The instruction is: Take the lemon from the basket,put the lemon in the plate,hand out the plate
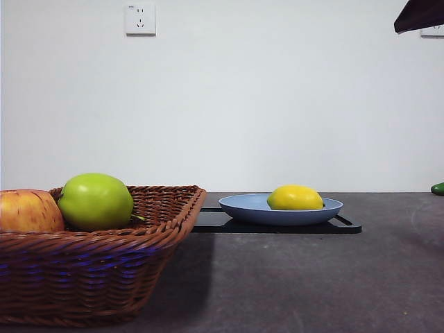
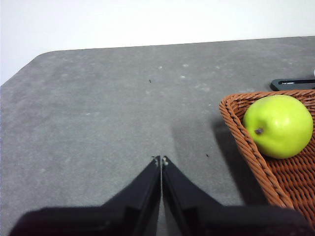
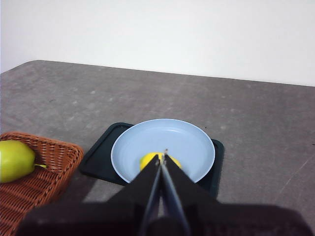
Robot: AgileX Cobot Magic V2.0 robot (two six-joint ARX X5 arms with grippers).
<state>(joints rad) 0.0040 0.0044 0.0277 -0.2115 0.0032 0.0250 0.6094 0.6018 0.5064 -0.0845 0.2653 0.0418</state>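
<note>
Across the table in the front view, I'm seeing the lemon [image 1: 295, 198] sitting in the plate [image 1: 239, 206], which is resting on a flat black tray [image 1: 277, 226]. Near the camera, the basket [image 1: 90, 267] is filling the lower left, holding a green apple [image 1: 95, 202] and a red-yellow apple [image 1: 28, 211] that is being cut off by the picture's edge. Only a dark arm tip [image 1: 420, 14] is showing at the top right corner, well apart from the lemon, and a small green object [image 1: 438, 188] is peeking in at the right edge, too cropped for me to identify.

Through the left wrist camera, I'm watching the left gripper [image 2: 161, 160] hanging over bare table [image 2: 98, 108] with its jaws pressed together and holding nothing. One corner of the basket [image 2: 246, 142] with the green apple [image 2: 278, 126] is lying beside it; the lemon isn't appearing here.

Through the right wrist camera, the right gripper [image 3: 162, 156] is held high and pointing toward the plate [image 3: 162, 135] from well off to its right, jaws together and empty. The lemon [image 3: 147, 160] is lying in the plate directly behind the tips, which are covering most of it.
</note>
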